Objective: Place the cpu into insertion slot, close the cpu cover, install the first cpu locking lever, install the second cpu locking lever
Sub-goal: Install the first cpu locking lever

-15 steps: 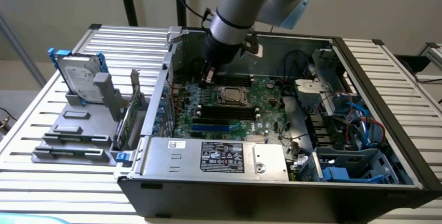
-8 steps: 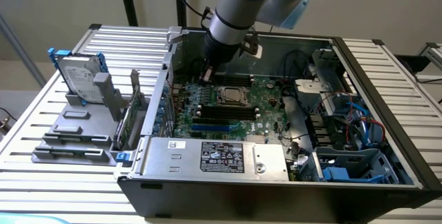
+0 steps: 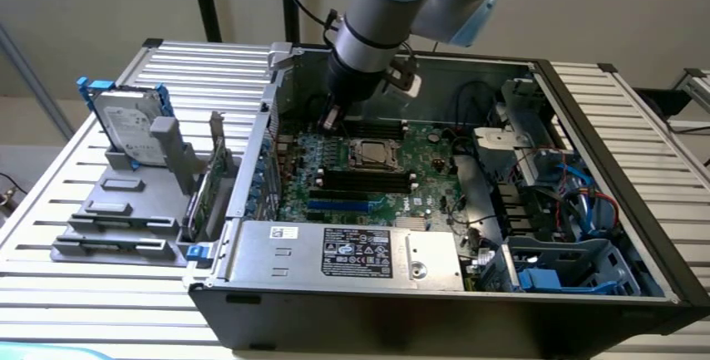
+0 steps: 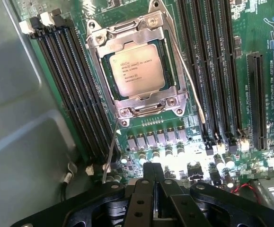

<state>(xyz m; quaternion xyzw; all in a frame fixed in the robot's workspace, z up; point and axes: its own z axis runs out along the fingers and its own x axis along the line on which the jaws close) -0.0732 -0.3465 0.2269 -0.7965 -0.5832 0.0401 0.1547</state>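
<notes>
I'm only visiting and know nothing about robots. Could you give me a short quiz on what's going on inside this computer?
1. True or false: the fingers hold the cpu.
2. The cover is: A) raised upright, B) down around the cpu, C) lying outside the case.
3. Fill in: the fingers are ____ (open or shut).
Key: 1 false; 2 B; 3 shut.

Small print on the cpu and the power-supply label — neither legible
</notes>
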